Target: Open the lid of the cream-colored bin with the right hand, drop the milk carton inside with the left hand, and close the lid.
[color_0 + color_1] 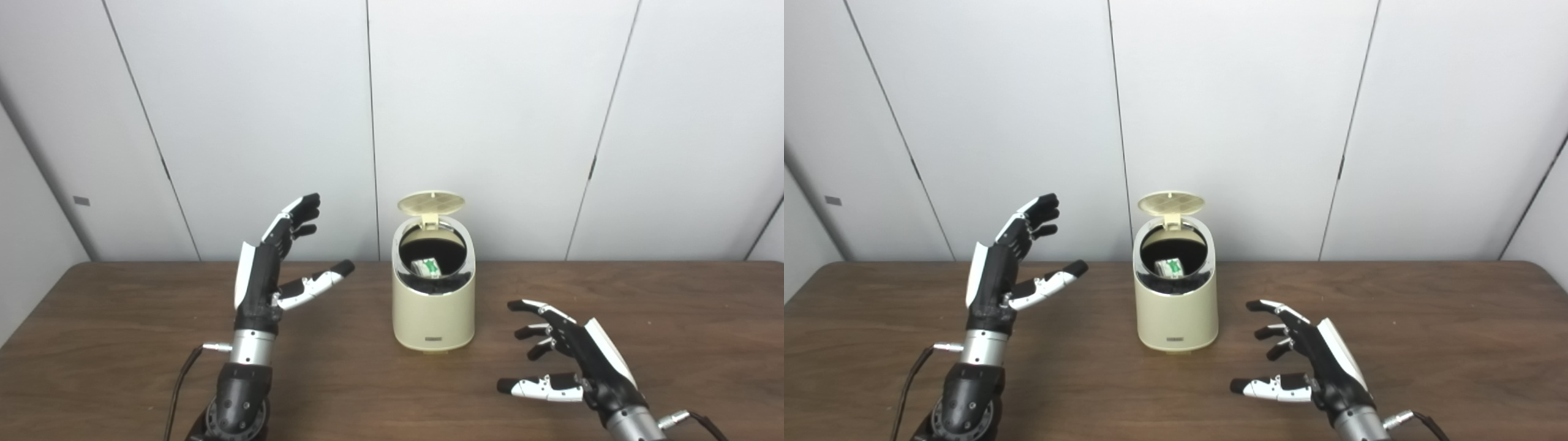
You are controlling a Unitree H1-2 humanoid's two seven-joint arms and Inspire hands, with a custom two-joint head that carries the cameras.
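Observation:
A cream-colored bin (433, 312) stands upright at the middle of the brown table, its round lid (431, 203) flipped up behind the opening. Inside the dark opening lies the white and green milk carton (426, 267). My left hand (274, 264) is raised to the left of the bin, fingers spread, holding nothing. Low at the bin's right, my right hand (566, 358) hovers over the table, open and empty, its fingers pointing toward the bin. Neither hand touches the bin.
The wooden table (122, 331) runs back to a white panelled wall (490, 110). A thin cable (180, 383) trails from the left wrist near the table's front edge.

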